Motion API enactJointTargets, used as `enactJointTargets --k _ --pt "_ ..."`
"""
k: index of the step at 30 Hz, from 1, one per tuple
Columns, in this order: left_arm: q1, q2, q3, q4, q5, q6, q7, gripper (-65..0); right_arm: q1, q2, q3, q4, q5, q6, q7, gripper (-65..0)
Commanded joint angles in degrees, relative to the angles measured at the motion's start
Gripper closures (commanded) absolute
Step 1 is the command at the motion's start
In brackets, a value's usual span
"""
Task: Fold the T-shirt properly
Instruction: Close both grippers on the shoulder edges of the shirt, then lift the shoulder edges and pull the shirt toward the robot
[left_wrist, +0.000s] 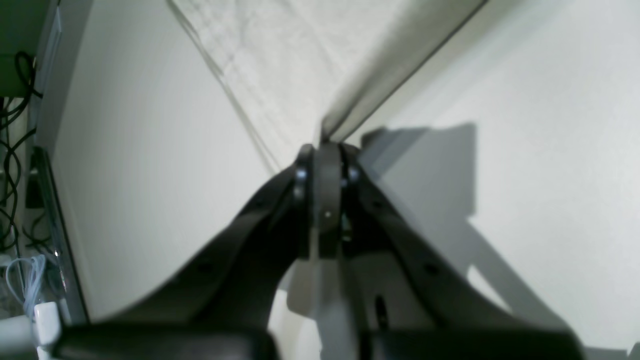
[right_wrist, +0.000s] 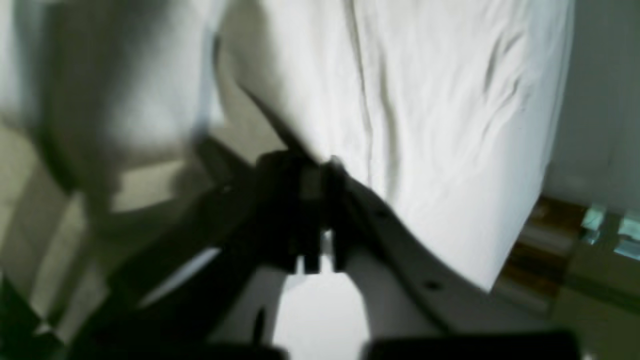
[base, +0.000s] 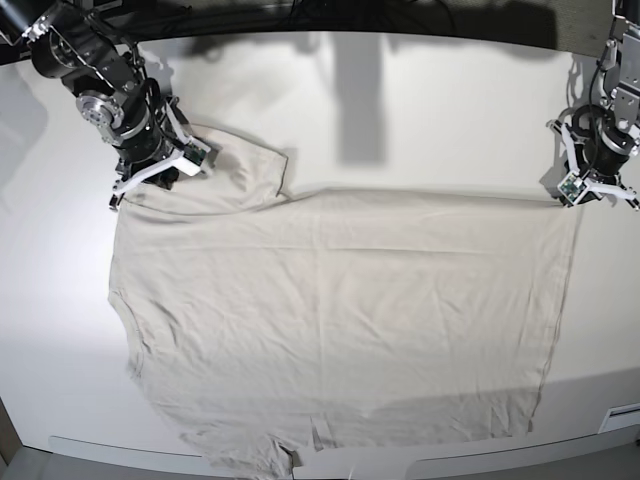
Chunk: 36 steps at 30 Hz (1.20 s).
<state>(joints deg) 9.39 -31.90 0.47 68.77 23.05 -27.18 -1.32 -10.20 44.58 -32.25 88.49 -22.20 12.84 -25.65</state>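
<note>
The pale beige T-shirt (base: 340, 310) lies spread flat on the white table (base: 400, 110), with one sleeve (base: 245, 160) at the far left. My right gripper (base: 140, 185) is shut on the shirt's far left corner near that sleeve; in the right wrist view its jaws (right_wrist: 315, 167) pinch wrinkled cloth (right_wrist: 450, 125). My left gripper (base: 582, 195) is shut on the far right hem corner; in the left wrist view it (left_wrist: 327, 150) holds a corner of the fabric (left_wrist: 280, 60). The far edge runs straight between both grippers.
The shirt's near edge and other sleeve (base: 250, 455) reach the table's front edge (base: 450, 465). Cables (left_wrist: 15, 150) hang beyond the table's side in the left wrist view. Bare table (left_wrist: 550, 125) surrounds the left gripper.
</note>
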Motion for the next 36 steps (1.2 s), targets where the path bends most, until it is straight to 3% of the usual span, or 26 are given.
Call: enactJointTargets --k 1,6,10,15,24,31,36 --pt "1.62 -0.7 0.33 -0.9 0.72 -3.48 6.03 0.0 0.02 1.14 0.42 0.55 1.46 -0.42 -1.38 0.0" --pt "4.66 -3.41 0.28 0.37 -10.71 -3.19 6.03 0.0 -0.17 4.37 0.42 4.66 11.93 -1.33 -1.95 0.0" --pt "10.62 -7.58 0.26 4.42 -19.23 2.95 6.05 0.0 -1.4 6.38 0.5 8.79 12.41 -1.33 -3.61 0.0" --pt "16.59 -8.28 0.22 10.62 -20.0 5.77 6.95 0.0 -8.26 6.38 3.45 14.03 12.13 -1.36 -4.63 0.0" --pt "26.29 -7.74 -2.36 19.26 -21.62 13.73 7.72 0.0 -28.2 6.38 18.71 23.89 15.72 -1.55 -2.8 0.0" --pt "34.45 -1.73 -12.81 22.71 -21.38 14.95 4.48 0.0 -39.32 6.38 24.9 26.4 16.61 -4.22 -0.04 0.0" --pt "37.81 3.21 -17.29 24.37 -16.57 12.2 1.25 0.0 -43.95 6.38 25.16 28.06 16.22 -6.56 -0.07 0.0"
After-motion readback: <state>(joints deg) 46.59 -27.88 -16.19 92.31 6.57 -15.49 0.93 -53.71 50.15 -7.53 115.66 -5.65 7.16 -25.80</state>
